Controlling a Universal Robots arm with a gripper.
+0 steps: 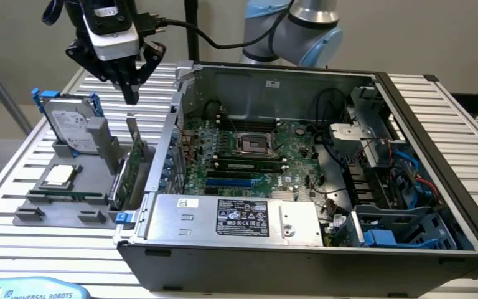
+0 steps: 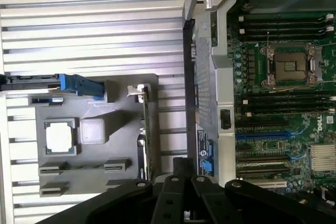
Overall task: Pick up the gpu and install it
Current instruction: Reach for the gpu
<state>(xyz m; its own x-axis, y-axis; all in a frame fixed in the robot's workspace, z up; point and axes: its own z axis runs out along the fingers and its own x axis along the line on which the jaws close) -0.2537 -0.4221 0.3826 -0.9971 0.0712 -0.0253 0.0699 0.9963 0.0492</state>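
Exterior view: the thin green-and-black gpu card with its silver end bracket (image 1: 131, 163) stands on edge in the grey plastic holder tray (image 1: 35, 212), just beside the open black computer case (image 1: 222, 261). The black gripper (image 1: 130, 96) hangs right above it, fingers pinched shut on nothing. Descending like that, I'd say it could jab the card's top edge and tip it. The tray also holds a silver hard drive in a blue frame (image 1: 66, 128) and a square processor chip (image 1: 60, 176); the case holds the green motherboard (image 1: 297, 162)

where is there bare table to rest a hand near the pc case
Bare table slats lie in front of the grey fixture, at the exterior view's lower left, and along the computer case on the exterior view's right. Crowded: the fixture with the hard drive and upright gpu, and the narrow gap between gpu and case.
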